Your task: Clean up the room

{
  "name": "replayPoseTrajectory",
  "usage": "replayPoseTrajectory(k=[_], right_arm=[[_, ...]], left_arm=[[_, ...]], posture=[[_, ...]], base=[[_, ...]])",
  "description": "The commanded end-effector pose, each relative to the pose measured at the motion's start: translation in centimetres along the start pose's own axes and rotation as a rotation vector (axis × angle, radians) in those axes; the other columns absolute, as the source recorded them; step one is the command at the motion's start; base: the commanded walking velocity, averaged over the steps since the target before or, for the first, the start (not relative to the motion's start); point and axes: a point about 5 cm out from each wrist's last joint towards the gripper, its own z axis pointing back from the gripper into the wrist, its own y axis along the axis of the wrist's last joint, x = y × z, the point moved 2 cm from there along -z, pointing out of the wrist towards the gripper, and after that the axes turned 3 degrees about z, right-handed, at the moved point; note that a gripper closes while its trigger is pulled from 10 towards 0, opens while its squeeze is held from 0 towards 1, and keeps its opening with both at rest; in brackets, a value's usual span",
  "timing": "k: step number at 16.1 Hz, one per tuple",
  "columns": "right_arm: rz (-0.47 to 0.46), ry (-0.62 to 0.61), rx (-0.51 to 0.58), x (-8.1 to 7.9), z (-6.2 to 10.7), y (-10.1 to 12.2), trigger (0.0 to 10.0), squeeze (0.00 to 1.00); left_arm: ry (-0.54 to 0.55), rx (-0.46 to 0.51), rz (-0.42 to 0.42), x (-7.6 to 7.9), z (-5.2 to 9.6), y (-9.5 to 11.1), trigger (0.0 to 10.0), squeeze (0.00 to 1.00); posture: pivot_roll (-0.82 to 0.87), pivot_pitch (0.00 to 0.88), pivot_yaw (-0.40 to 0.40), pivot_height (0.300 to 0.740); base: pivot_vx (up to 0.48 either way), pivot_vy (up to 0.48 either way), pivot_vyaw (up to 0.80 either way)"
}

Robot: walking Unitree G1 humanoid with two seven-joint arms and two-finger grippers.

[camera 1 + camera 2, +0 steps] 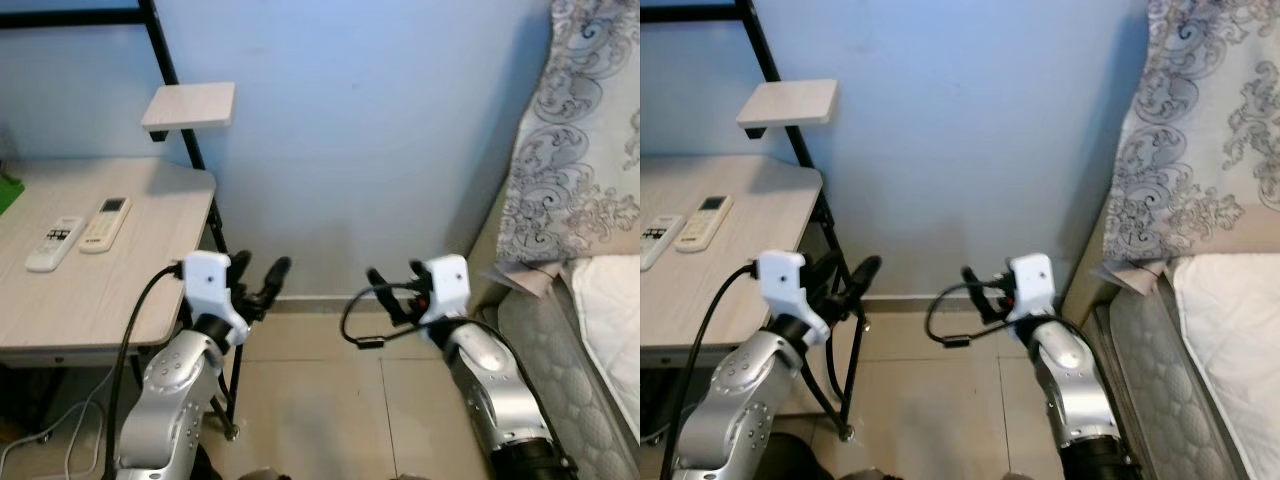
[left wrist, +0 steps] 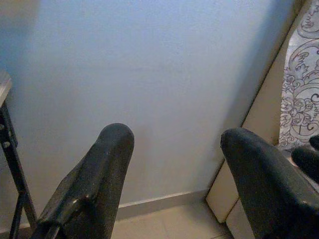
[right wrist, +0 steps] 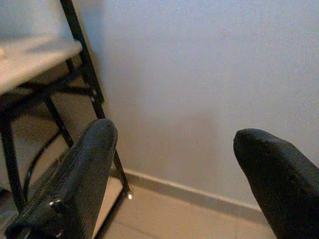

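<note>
Remote controls lie side by side on the desk (image 1: 120,290) at the robot's left: a white remote (image 1: 55,243) and a cream remote (image 1: 106,223), just beside each other. A small shelf (image 1: 190,106) sticks out from the black frame above the desk. Both arms are raised before the blue wall (image 1: 380,130), over the tiled floor (image 1: 320,380). Left tool (image 1: 262,278) has its fingers apart and holds nothing; right tool (image 1: 393,288) is also spread and empty. A bed (image 1: 590,330) with a patterned cover stands at the right
</note>
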Motion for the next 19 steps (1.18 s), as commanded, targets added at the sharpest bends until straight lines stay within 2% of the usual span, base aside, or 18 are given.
replayPoseTrajectory(k=[1, 2, 3, 4, 6, 8, 11, 12, 14, 16, 17, 19], right_arm=[[-0.034, -0.027, 0.051, 0.9, 0.1, 1.3, 10.0, 0.0], [-0.101, -0.072, 0.083, 1.9, 0.7, 1.8, 10.0, 0.0], [-0.097, -0.087, 0.088, 2.6, 1.5, 1.8, 10.0, 0.0], [-0.056, -0.089, 0.057, 3.2, 2.5, 1.0, 10.0, 0.0], [0.01, -0.051, -0.012, 3.4, 3.9, -0.4, 10.0, 0.0], [-0.007, -0.066, 0.013, 3.0, 4.1, 0.1, 10.0, 0.0], [-0.038, -0.096, 0.02, 2.6, 4.1, -0.2, 10.0, 0.0], [-0.075, -0.167, 0.059, 3.2, 4.0, 0.1, 10.0, 0.0], [-0.09, -0.201, 0.078, 3.4, 3.6, 0.3, 10.0, 0.0], [-0.117, -0.237, 0.104, 3.7, 2.9, 0.8, 10.0, 0.0], [-0.132, -0.262, 0.134, 3.9, 2.0, 1.7, 10.0, 0.0], [-0.073, -0.201, 0.15, 2.9, 1.1, 2.8, 10.0, 0.0]], left_arm=[[0.025, 0.019, 0.012, -0.6, 0.6, 0.2, 10.0, 0.0], [0.109, 0.045, 0.05, -2.1, 1.5, 0.0, 10.0, 0.0], [0.18, 0.035, 0.067, -3.3, 2.5, -0.5, 10.0, 0.0], [0.206, 0.006, 0.036, -3.7, 3.9, -1.3, 10.0, 0.0], [0.158, -0.025, -0.007, -3.2, 4.9, -1.6, 10.0, 0.0], [0.184, 0.019, -0.005, -3.0, 3.7, -0.4, 10.0, 0.0], [0.179, 0.013, 0.038, -1.8, 3.6, -1.0, 10.0, 0.0], [0.255, 0.062, 0.071, -2.9, 3.2, -0.1, 10.0, 0.0], [0.278, 0.108, 0.068, -2.9, 2.3, 0.6, 10.0, 0.0], [0.296, 0.15, 0.087, -3.1, 1.5, 1.6, 10.0, 0.0], [0.312, 0.166, 0.1, -3.6, 0.9, 2.1, 10.0, 0.0], [0.266, 0.126, 0.049, -2.7, 0.4, 2.0, 10.0, 0.0]], posture=[[-0.12, 0.0, 0.085, 0.74], [-0.12, 0.0, 0.085, 0.74], [-0.13, 0.0, 0.085, 0.74], [-0.13, 0.0, 0.087, 0.74], [-0.13, 0.0, 0.079, 0.74], [-0.13, 0.0, 0.068, 0.74], [-0.13, 0.0, 0.069, 0.74], [-0.14, 0.0, 0.074, 0.74], [-0.14, 0.0, 0.075, 0.74], [-0.14, 0.0, 0.074, 0.74], [-0.15, 0.0, 0.077, 0.74], [-0.15, 0.0, 0.077, 0.74]], base=[[0.0, 0.0, 0.0], [0.0, 0.0, 0.0], [0.0, 0.0, 0.0], [0.0, 0.0, 0.0], [0.0, 0.0, 0.0], [0.0, 0.0, 0.0], [0.0, 0.0, 0.0], [0.0, 0.0, 0.0], [0.0, 0.0, 0.0], [0.0, 0.0, 0.0], [0.0, 0.0, 0.0], [0.0, 0.0, 0.0]])
